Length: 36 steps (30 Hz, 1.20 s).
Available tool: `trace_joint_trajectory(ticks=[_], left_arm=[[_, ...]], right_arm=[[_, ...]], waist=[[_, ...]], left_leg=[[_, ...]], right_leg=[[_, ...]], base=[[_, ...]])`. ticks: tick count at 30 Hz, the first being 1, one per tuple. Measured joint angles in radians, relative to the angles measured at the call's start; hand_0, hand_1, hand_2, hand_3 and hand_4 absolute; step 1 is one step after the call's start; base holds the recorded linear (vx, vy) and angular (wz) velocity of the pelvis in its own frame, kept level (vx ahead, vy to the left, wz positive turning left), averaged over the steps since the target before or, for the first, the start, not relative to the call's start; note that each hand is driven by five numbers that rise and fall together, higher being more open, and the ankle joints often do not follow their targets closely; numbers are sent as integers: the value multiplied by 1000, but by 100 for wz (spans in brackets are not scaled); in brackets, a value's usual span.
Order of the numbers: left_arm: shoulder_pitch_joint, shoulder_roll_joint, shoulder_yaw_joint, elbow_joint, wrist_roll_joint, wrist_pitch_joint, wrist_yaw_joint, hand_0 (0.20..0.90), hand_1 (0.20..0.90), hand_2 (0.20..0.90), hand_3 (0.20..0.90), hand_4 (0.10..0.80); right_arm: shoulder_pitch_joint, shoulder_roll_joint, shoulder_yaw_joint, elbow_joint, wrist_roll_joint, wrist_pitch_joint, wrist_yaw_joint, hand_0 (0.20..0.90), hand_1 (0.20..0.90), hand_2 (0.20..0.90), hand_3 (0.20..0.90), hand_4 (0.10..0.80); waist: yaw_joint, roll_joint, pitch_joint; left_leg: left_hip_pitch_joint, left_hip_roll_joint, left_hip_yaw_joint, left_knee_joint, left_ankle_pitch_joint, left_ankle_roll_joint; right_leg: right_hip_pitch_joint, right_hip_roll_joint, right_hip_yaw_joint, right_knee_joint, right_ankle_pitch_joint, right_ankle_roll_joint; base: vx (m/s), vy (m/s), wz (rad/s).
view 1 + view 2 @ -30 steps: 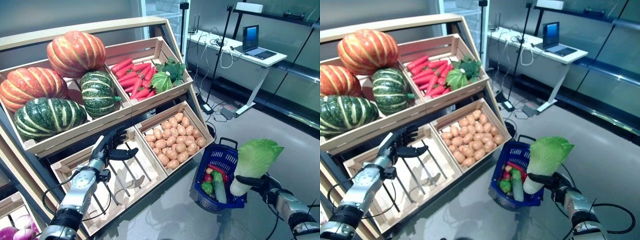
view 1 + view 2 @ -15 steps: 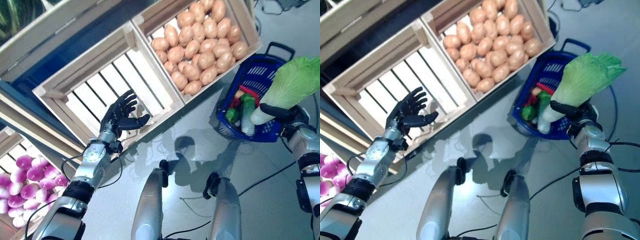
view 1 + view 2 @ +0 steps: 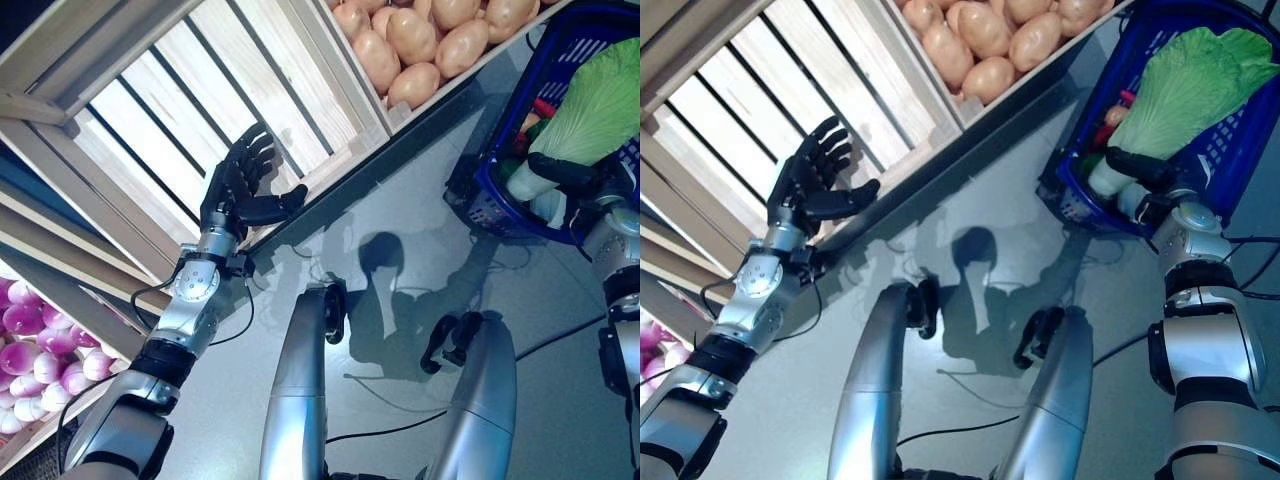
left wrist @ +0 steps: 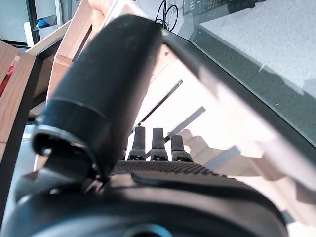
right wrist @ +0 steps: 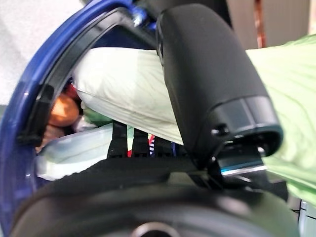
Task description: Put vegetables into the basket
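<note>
My right hand [image 3: 572,176] is shut on a large pale-green cabbage [image 3: 590,110] by its white stalk end and holds it over the blue plastic basket [image 3: 496,204] on the floor at the right. The cabbage [image 5: 128,106] also shows in the right wrist view, with the basket's rim [image 5: 59,84] beside it. In the basket lie a green vegetable, a red one and an orange one [image 5: 61,111]. My left hand [image 3: 238,188] is open and empty, fingers spread, in front of an empty slatted wooden crate [image 3: 160,110] of the stand.
A crate of potatoes [image 3: 420,40] sits beside the empty one, just left of the basket. Purple-and-white round vegetables [image 3: 30,350] lie on a lower shelf at the far left. Grey floor [image 3: 400,290] lies between stand and basket.
The camera has tipped further down, so the whole scene has shifted. The cabbage in my right hand is now lower, over the basket. My left hand stays open by the empty crate.
</note>
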<state>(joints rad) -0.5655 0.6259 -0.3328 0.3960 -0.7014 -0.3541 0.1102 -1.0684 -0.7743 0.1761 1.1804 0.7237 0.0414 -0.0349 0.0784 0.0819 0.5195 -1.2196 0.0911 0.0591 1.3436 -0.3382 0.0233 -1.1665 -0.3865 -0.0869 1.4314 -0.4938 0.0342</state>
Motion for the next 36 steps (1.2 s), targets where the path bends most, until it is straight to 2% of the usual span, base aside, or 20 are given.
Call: trace_joint_trajectory(ticks=[9, 14, 20, 21, 23, 25, 28, 30, 33, 36], left_arm=[[-1, 11, 0, 0, -3, -25, -4, 900, 900, 900, 900, 800], [4, 16, -9, 6, -9, -28, -20, 900, 900, 900, 900, 800], [19, 29, -10, 11, -22, -31, -47, 900, 900, 900, 900, 800], [20, 31, -10, 12, -22, -32, -51, 900, 900, 900, 900, 800], [30, 40, -5, 6, -23, -34, -54, 900, 900, 900, 900, 800], [28, 43, 0, 7, -24, -33, -58, 900, 900, 900, 900, 800], [33, 38, -1, 8, -25, -33, -76, 900, 900, 900, 900, 800], [33, 38, -1, 8, -25, -33, -82, 900, 900, 900, 900, 800], [52, 16, 5, 17, -27, -31, -89, 900, 900, 900, 900, 800], [108, -35, 33, 23, -9, -8, -89, 900, 900, 900, 900, 800]], right_arm=[[0, -8, 0, 36, 32, 24, 0, 900, 900, 900, 900, 800], [2, -16, -2, 44, 34, 33, 0, 900, 900, 900, 900, 800], [22, -54, -9, 65, 40, 41, 2, 900, 900, 900, 900, 800], [27, -63, -12, 64, 40, 41, 3, 900, 900, 900, 900, 800], [32, -77, -14, 59, 39, 41, 4, 900, 900, 900, 900, 800], [44, -79, -33, 40, 39, 40, 4, 900, 900, 900, 900, 800], [65, -79, -48, 30, 39, 39, 5, 900, 900, 900, 900, 800], [84, -79, -52, 13, 38, 35, 5, 900, 900, 900, 900, 800], [153, -66, -68, -63, 30, 0, 4, 900, 900, 900, 900, 800], [260, 30, -121, -195, 27, -23, -9, 900, 900, 900, 900, 800]], waist=[[1, 0, 0], [0, -1, -1], [-4, -8, -9], [-4, -11, -10], [0, -23, -33], [-2, -26, -33], [-4, -31, -35], [-2, -44, -45], [-1, -59, -55], [-7, -89, -82]], left_leg=[[-5, 14, -6, 23, -7, -2], [51, 28, 1, 4, -13, -2], [235, 37, 14, -119, -12, -4], [277, 40, 19, -154, -10, -7], [339, 49, 41, -211, -9, -9], [400, 52, 45, -270, 2, -23], [536, 53, 62, -381, 14, -29], [595, 51, 72, -439, 25, -33], [710, 52, 82, -564, 57, -40], [858, 57, 94, -739, 114, -58]], right_leg=[[-5, 4, -1, 21, -9, -3], [54, 11, -10, -6, -8, -1], [250, 18, -54, -144, 4, 19], [293, 22, -63, -185, 15, 33], [348, 26, -75, -244, 27, 42], [414, 31, -97, -312, 50, 68], [554, 33, -144, -427, 76, 74], [607, 36, -154, -480, 87, 77], [720, 60, -185, -607, 125, 72], [859, 113, -204, -798, 193, 80]], base=[[4, -1, -1], [14, 19, -4], [56, 17, -3], [74, 18, -9], [90, 10, -11], [67, 8, -7], [54, 8, -8], [96, -5, -4], [159, -12, -9], [221, -25, -20]])
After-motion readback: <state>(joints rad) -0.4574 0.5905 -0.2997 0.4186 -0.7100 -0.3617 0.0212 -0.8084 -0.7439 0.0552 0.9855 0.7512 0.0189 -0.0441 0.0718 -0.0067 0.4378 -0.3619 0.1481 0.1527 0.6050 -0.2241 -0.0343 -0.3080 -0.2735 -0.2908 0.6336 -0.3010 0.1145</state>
